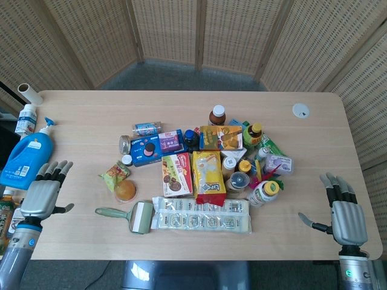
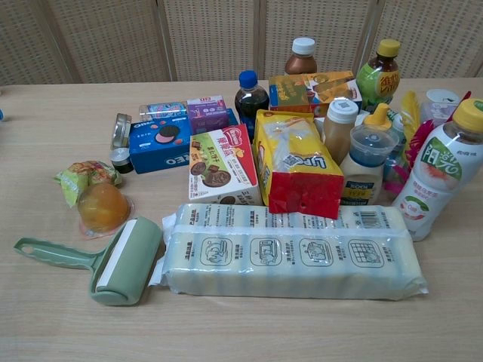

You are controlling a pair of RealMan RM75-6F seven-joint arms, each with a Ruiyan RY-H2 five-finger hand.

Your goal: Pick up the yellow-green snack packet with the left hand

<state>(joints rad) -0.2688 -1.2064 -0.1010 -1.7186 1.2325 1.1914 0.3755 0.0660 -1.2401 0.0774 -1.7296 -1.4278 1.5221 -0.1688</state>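
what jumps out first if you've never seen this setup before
A dense heap of snacks and drinks fills the middle of the table, with a long white packet along its near edge and a green lint roller beside it. The small yellow-green snack packet sits at the heap's left fringe, next to an orange jelly cup. Both the left hand and the right hand hover open at the table's ends.

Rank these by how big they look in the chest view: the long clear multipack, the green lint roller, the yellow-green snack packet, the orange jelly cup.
1. Long clear multipack, by far the largest.
2. Green lint roller.
3. Orange jelly cup and yellow-green snack packet look alike in size; the cup hides part of the packet, so no ranking between them.
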